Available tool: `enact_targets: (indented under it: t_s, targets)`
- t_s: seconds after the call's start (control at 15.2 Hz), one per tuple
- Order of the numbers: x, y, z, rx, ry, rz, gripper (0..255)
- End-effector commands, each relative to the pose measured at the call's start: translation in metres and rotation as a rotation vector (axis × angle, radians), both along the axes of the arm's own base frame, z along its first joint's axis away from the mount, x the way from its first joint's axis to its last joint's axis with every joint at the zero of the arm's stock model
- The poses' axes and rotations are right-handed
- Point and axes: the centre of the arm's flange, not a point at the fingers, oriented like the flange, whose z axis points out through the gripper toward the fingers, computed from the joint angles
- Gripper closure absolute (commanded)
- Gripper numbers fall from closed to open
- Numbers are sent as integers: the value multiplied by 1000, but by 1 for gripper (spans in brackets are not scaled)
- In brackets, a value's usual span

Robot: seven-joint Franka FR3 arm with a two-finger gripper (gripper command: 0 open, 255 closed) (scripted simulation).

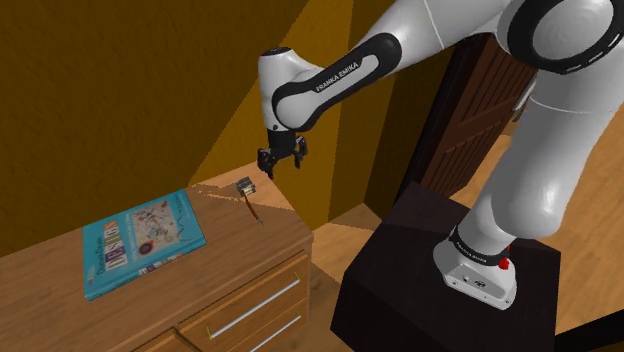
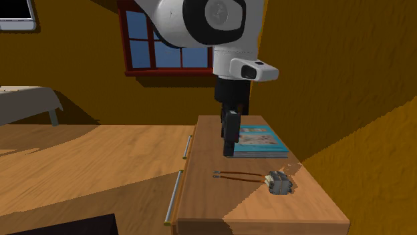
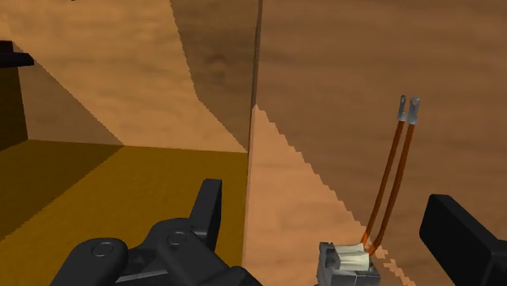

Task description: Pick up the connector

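Observation:
The connector (image 1: pixel 245 187) is a small grey block with two thin orange wires ending in metal tips, lying on the wooden dresser top (image 1: pixel 150 275) near its far corner. In the second exterior view the connector (image 2: pixel 278 182) rests in front of the book, wires pointing toward the drawer side. My black gripper (image 1: pixel 282 160) hangs above and slightly to the side of it, open and holding nothing. In the wrist view the connector (image 3: pixel 349 262) lies between my spread fingers (image 3: pixel 208 208), closer to the far one, untouched.
A blue book (image 1: pixel 140 241) lies flat on the dresser beyond the connector (image 2: pixel 260 141). Dresser drawers with metal handles (image 1: pixel 255 309) face the stand (image 1: pixel 440 270). Brown walls close in behind the dresser, and a red-framed window (image 2: pixel 160 47) shows in the second exterior view.

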Motion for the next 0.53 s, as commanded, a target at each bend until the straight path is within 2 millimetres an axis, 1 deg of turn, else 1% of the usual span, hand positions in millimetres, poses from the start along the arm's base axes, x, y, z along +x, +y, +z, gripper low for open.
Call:
enact_targets:
  t_s: [0.0, 0.46]
  targets:
    - [15, 15, -19, -5, 2, -10, 0]
    - [73, 55, -81, -23, 9, -40, 0]
